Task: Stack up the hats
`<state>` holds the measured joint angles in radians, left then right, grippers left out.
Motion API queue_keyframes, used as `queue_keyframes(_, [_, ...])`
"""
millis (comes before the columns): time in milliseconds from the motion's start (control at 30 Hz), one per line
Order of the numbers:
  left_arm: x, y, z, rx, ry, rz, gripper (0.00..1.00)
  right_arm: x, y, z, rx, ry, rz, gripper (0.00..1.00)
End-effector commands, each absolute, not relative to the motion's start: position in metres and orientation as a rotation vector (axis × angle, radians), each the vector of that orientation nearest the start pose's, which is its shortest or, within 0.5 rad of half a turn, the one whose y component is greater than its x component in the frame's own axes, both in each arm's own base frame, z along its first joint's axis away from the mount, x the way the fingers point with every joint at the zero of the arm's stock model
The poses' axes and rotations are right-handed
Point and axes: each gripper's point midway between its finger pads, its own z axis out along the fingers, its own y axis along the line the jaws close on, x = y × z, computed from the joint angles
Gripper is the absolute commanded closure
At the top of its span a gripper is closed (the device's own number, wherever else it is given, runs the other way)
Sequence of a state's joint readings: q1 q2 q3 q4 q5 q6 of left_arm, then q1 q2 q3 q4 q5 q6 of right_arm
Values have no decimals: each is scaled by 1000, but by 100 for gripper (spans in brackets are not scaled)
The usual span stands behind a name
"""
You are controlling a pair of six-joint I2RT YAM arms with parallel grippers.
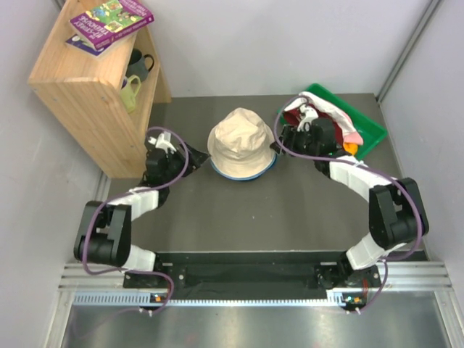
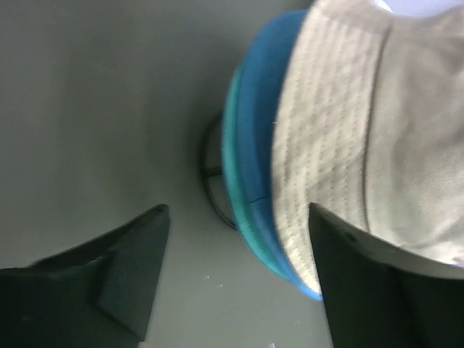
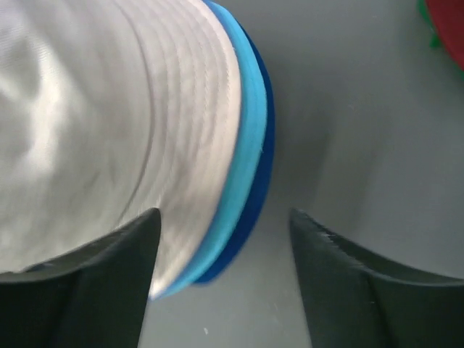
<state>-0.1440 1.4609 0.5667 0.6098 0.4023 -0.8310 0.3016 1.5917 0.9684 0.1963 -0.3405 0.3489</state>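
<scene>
Beige hat sits crown-up on the stack mid-table, between the two arms. A blue brim and a teal brim peek out under it, with the black wire stand showing below.

Left end effector: fingers spread, pinching nothing. The stack's edge lies just ahead of it, and the beige brim runs behind the inner finger. Can't tell whether they touch.

Right end effector: likewise spread and empty, with the brim edge just ahead and passing behind one finger.

More hats, white, dark red and a bit of orange, are heaped in the green tray right beside the right end effector, on its far side from the stack.

My read: the beige hat is placed, and the step in hand is backing off.
- Draw each end effector straight back from the brim, fingers kept wide, so the soft cloth isn't dragged or tilted.
- Lift before swinging.
- The right arm is best placed to take the next hat from the tray.
</scene>
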Motion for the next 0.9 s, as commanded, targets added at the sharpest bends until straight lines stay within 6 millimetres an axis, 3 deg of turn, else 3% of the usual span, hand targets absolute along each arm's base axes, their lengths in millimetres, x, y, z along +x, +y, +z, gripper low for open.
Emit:
queue_keyframes(0, [374,-116,148,-336,2006,-730,13,398,172,208,-215,1979,660,24])
queue_keyframes(100, [368,-90,154,-357,1998,-572,2,398,137,234,-172,1953,569,19])
queue_keyframes(200, [363,-72,162,-359,1961,-462,1,409,100,254,-83,1935,436,18])
queue_keyframes(300, [360,-67,163,-359,1918,-436,1,433,71,262,12,1935,277,17])
queue_keyframes(367, [360,-64,161,-343,1900,-420,1,447,66,247,40,1991,232,17])
queue_keyframes(400, [360,-63,161,-342,1896,-411,1,458,55,259,82,1970,167,17])
queue_keyframes(467, [359,-57,157,-357,1897,-377,1,470,43,234,123,2042,73,17])
queue_keyframes(500, [359,-56,155,-358,1898,-370,1,477,31,237,161,2034,5,17])
queue_keyframes(567, [359,-57,151,-354,1899,-369,1,485,21,216,189,2092,-48,17])
queue_keyframes(867, [354,-66,132,-337,1952,-418,1,490,-10,146,322,2201,-99,16])
